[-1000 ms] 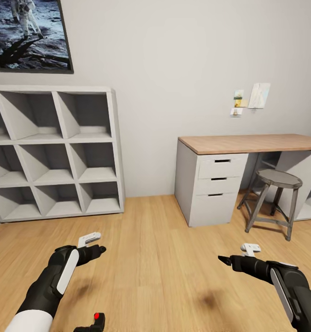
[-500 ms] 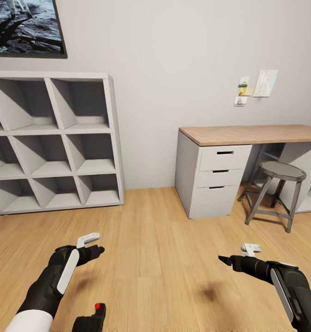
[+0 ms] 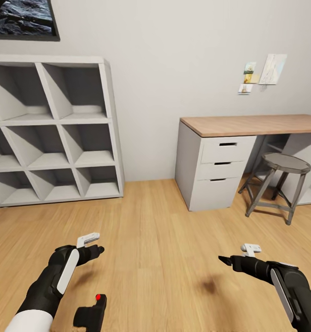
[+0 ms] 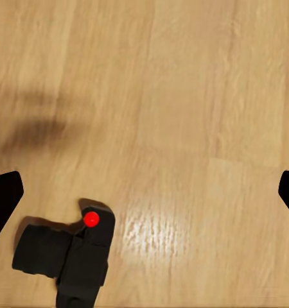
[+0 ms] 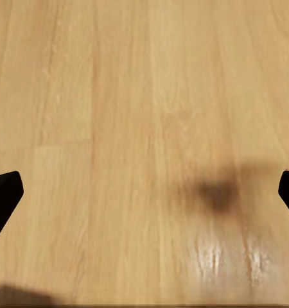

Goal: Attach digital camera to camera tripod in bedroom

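Observation:
The digital camera (image 3: 91, 313), a small black body with a red dot on top, lies on the light wood floor at the near left, just below my left forearm. In the left wrist view the digital camera (image 4: 67, 253) sits off to one side of the open left gripper (image 4: 144, 199), apart from both fingertips. My left gripper (image 3: 97, 251) hovers over the floor, holding nothing. Over bare floor at the right, my right gripper (image 3: 225, 260) is open and empty too, as the right wrist view of that gripper (image 5: 144, 192) confirms. The camera tripod is out of view.
A white cube shelf (image 3: 49, 133) stands against the grey wall at the left. At the right is a wood-topped white desk (image 3: 252, 124) with drawers, and a grey stool (image 3: 284, 163) beside it. Open wood floor (image 3: 160, 230) lies between them.
The whole head view has shifted: shelf and picture slid up and left, desk rose, and more of the digital camera shows. Both arms hold the same pose.

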Controlling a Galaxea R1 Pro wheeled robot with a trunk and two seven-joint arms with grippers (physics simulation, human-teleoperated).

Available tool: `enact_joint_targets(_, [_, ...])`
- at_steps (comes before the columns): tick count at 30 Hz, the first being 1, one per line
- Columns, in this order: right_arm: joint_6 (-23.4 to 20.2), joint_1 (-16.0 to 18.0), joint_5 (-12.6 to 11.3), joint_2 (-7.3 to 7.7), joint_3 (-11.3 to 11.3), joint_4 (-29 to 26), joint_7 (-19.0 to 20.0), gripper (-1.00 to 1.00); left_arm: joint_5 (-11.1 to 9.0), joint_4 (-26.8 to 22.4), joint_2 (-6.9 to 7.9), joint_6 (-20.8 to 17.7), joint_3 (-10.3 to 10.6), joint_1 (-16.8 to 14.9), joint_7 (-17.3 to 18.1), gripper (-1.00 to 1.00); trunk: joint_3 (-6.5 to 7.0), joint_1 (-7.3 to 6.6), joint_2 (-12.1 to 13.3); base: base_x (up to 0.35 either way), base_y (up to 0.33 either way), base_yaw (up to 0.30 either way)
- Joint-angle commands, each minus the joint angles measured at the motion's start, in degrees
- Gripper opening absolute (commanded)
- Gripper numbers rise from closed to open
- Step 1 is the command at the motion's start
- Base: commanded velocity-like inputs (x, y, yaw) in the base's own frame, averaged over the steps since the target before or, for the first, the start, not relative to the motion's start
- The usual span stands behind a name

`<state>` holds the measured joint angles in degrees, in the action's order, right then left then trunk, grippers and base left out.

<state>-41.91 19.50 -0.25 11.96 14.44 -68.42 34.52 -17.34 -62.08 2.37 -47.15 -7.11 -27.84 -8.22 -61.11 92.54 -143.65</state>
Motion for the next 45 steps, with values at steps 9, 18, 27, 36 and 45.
enact_joint_targets(9, [-0.3, 0.1, 0.0, -0.01, 0.1, 0.1, 0.2, 1.00, -0.3, -0.3, -0.20, -0.2, 0.0, 0.0, -0.6, 1.00, -2.06, 0.22, -0.1, 0.000, 0.000, 0.000])
enact_joint_targets(18, [-0.4, 0.1, 0.0, -0.01, 0.2, 0.1, 0.2, 1.00, -0.5, -0.5, -1.08, -0.1, 0.1, 0.0, -7.0, 1.00, -4.05, 0.45, -0.3, 0.000, 0.000, 0.000])
enact_joint_targets(27, [-0.4, 0.1, 0.0, -0.01, 0.2, 0.0, 0.2, 1.00, -0.5, -0.5, -1.92, -0.1, 0.1, 0.0, -8.9, 1.00, -6.04, 0.68, -0.4, 0.000, 0.000, 0.000])
enact_joint_targets(36, [-0.4, 0.1, 0.0, -0.01, 0.2, 0.0, 0.2, 1.00, -0.4, -0.5, -2.06, -0.1, 0.1, 0.0, -9.1, 1.00, -8.04, 0.91, -0.5, 0.000, 0.000, 0.000])
enact_joint_targets(45, [-0.4, 0.0, 0.0, -0.01, 0.2, 0.0, 0.2, 1.00, -0.3, -0.5, -2.10, -0.1, 0.2, 0.0, -9.1, 1.00, -10.03, 1.14, -0.6, 0.000, 0.000, 0.000])
